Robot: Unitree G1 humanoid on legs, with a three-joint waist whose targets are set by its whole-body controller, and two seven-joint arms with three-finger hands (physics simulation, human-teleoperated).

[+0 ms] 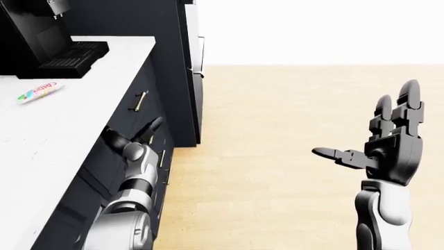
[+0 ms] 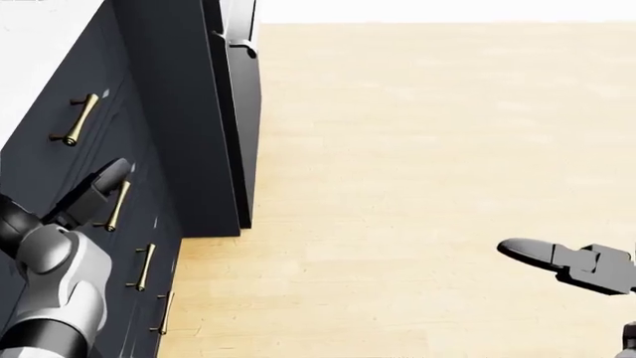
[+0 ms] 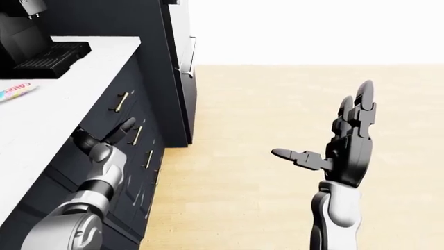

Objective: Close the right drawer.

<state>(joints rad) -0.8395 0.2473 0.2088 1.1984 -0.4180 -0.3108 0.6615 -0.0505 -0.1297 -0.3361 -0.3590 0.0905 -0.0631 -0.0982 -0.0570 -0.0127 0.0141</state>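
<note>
A dark drawer bank (image 2: 149,156) with brass bar handles (image 2: 75,118) runs down the left of the head view, under a white counter (image 1: 76,120). From here the drawer fronts look flush, and I cannot tell whether any of them stands out. My left hand (image 2: 104,185) reaches to the drawer faces, its fingers stretched out and open beside the second brass handle (image 2: 119,204); whether it touches is unclear. My right hand (image 1: 371,133) is raised over the floor at the right, palm open, fingers up and thumb out, holding nothing.
A tall dark cabinet (image 1: 189,73) with a grey handle juts out just past the drawers. A black coffee machine (image 1: 52,36) and a candy packet (image 1: 39,92) sit on the counter. Light wooden floor (image 2: 427,149) spreads to the right.
</note>
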